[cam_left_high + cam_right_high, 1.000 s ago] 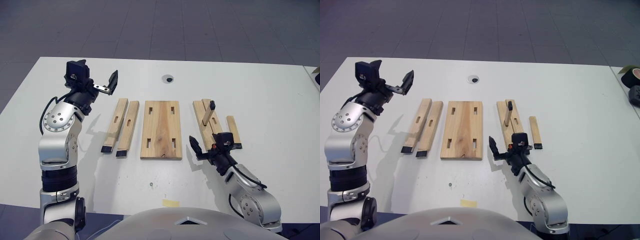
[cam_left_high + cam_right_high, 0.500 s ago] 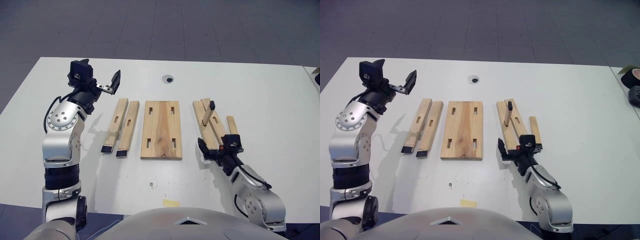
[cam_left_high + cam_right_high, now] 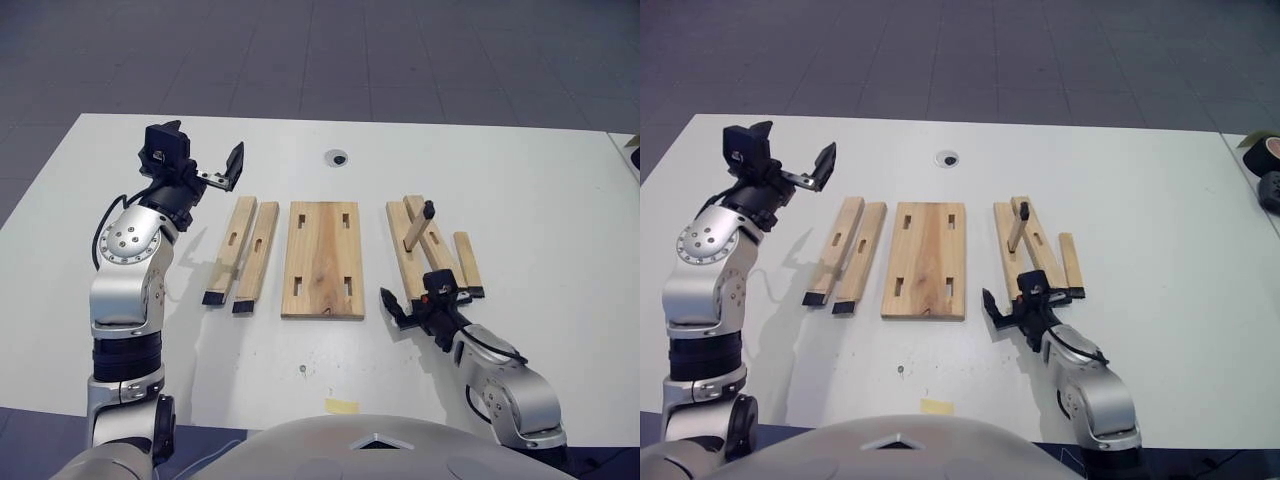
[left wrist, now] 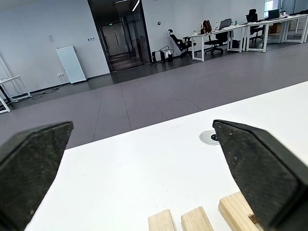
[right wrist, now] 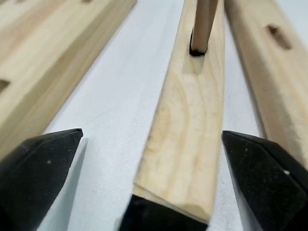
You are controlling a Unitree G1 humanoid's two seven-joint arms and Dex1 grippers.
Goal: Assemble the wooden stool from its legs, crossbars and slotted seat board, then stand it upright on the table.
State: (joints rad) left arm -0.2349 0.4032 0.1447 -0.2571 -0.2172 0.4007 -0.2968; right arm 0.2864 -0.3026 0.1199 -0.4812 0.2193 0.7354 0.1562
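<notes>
**Right hand straddling a stool leg, with a crossbar standing in its slot**

Your right hand [image 5: 154, 166] sits low on the white counter [image 3: 520, 170], fingers spread wide and holding nothing. The black-tipped near end of a pale wooden stool leg [image 5: 183, 120] lies between them. Your left hand [image 3: 198, 160] is raised above the counter's far left, also wide open and empty, beyond two more pale black-tipped legs [image 3: 243, 250] that lie side by side.

The pale wooden slotted seat board [image 3: 322, 258] lies flat in the middle of the counter. One crossbar is already fitted into a leg.

The main hazard is a thin wooden stick with a dark tip [image 3: 416, 226]. It stands in the slot of the leg you are about to take. Lift that leg and the stick will probably come up with it.

A second risk is crowding. Another pale leg [image 5: 269, 57] lies just beside the target, so your outer finger could land on it or push it askew as you close.

Gripping at the very end also invites trouble. A long leg held there may droop or twist in the hand, and its far end could drag across the neighbouring pieces.
</notes>
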